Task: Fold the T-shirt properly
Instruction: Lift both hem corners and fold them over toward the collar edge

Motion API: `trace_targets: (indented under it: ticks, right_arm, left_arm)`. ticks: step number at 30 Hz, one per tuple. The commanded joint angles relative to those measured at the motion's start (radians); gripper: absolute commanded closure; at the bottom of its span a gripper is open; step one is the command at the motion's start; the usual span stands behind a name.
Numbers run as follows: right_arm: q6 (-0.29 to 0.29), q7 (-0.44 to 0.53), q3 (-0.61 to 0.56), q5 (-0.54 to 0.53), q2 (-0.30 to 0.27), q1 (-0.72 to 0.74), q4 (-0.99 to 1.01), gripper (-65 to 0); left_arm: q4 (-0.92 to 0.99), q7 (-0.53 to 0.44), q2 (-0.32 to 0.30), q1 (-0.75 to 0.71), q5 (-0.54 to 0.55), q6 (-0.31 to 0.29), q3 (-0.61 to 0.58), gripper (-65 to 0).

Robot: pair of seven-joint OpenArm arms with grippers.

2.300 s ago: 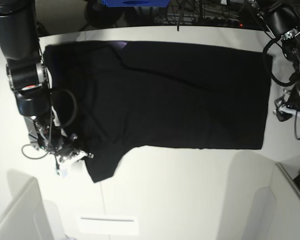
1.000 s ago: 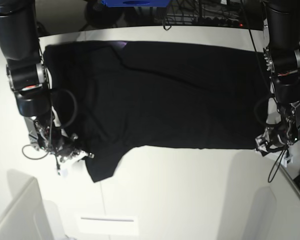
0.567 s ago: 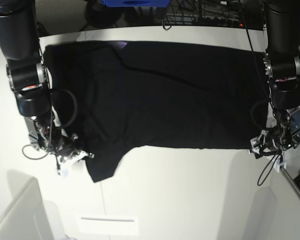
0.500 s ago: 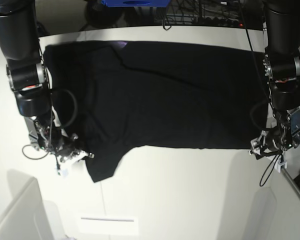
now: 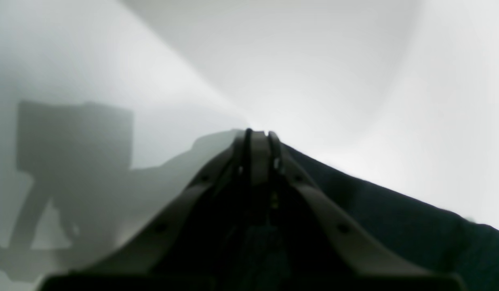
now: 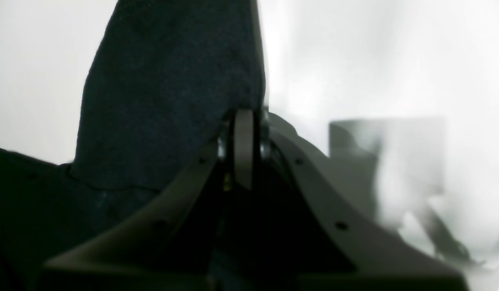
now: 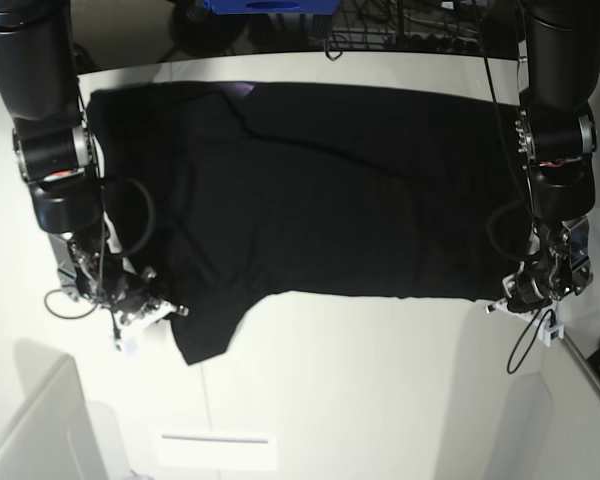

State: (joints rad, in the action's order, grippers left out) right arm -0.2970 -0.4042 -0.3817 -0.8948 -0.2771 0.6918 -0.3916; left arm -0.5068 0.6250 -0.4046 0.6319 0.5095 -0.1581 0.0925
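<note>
Left wrist view: the left pincer (image 5: 258, 139) is pinched together, black T-shirt (image 5: 394, 226) edge just to its right on the white table (image 5: 314, 60). Right wrist view: the right pincer (image 6: 244, 121) is clamped on a T-shirt (image 6: 168, 81) sleeve reaching ahead of it. Base view: the T-shirt (image 7: 330, 190) lies spread flat between the right pincer (image 7: 150, 305) and left pincer (image 7: 510, 298).
</note>
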Motion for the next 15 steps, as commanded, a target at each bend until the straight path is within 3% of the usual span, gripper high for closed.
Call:
trace_targets:
  ticks: [1, 5, 8, 15]
  right_arm:
    - [-0.003, 0.000, -0.001, 0.001, -0.011, 0.027, -0.008, 0.0]
    - [-0.006, 0.046, 0.005, 0.001, -0.012, 0.024, -0.008, 0.0]
    - [-0.006, 0.092, 0.007, 0.001, -0.034, 0.006, -0.023, 0.0]
    - [0.002, 0.092, 0.008, -0.007, -0.090, -0.105, -0.313, 0.0]
  left_arm:
    - [-0.002, 0.055, -0.001, 0.004, -0.007, -0.002, -0.004, 0.0]
    - [-0.029, 0.057, -0.009, 0.006, -0.005, -0.008, -0.004, 0.0]
    - [-0.114, 0.082, -0.012, -0.025, -0.001, -0.047, 0.006, 0.0]
    - [-0.335, 0.192, -0.040, -0.111, 0.002, -0.056, 0.023, 0.0]
